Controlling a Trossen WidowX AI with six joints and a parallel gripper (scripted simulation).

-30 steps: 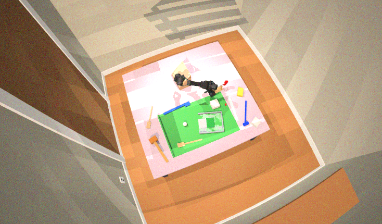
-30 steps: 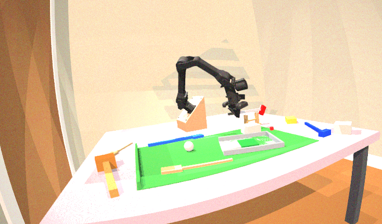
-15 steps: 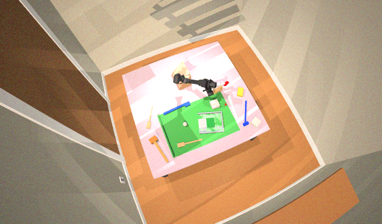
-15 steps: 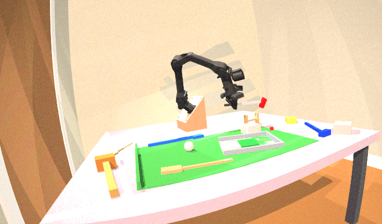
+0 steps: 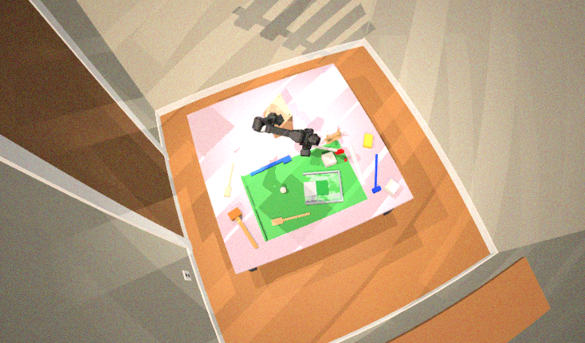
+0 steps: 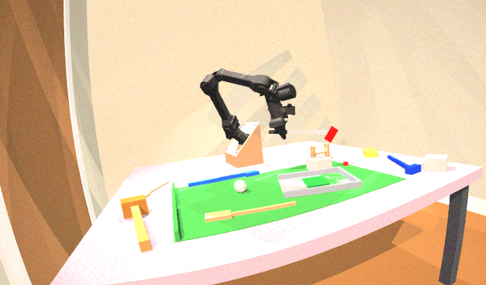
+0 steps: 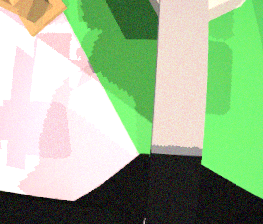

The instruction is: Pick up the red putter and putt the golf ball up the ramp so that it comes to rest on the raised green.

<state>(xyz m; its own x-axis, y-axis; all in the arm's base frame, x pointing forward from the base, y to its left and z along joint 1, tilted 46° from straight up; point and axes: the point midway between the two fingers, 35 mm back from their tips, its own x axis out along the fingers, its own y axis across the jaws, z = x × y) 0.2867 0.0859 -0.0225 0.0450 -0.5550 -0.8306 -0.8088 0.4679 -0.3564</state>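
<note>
The red putter has a red head [image 5: 339,151] [image 6: 331,134] and a pale shaft [image 6: 306,132] [image 7: 180,85]. My gripper [image 6: 282,133] [image 7: 162,164] is shut on its dark handle and holds it in the air, roughly level, above the far edge of the green mat [image 5: 292,204] [image 6: 198,203]. The head points right. The white golf ball [image 5: 283,190] [image 6: 240,185] sits on the mat, left of the grey-walled frame [image 5: 341,187] [image 6: 322,189]. Inside that frame are a pale ramp [image 5: 309,188] and the raised green [image 5: 322,187] [image 6: 314,181]. The fingertips are partly hidden.
Under the putter are a wooden stand [image 5: 333,136] [image 6: 320,153] and a white block [image 5: 328,159] [image 6: 319,163]. A blue bar [image 5: 268,166] lies along the mat's far edge, a wooden paddle [image 5: 291,218] near its front. A blue mallet [image 5: 376,170] lies right, an orange mallet [image 5: 247,232] left.
</note>
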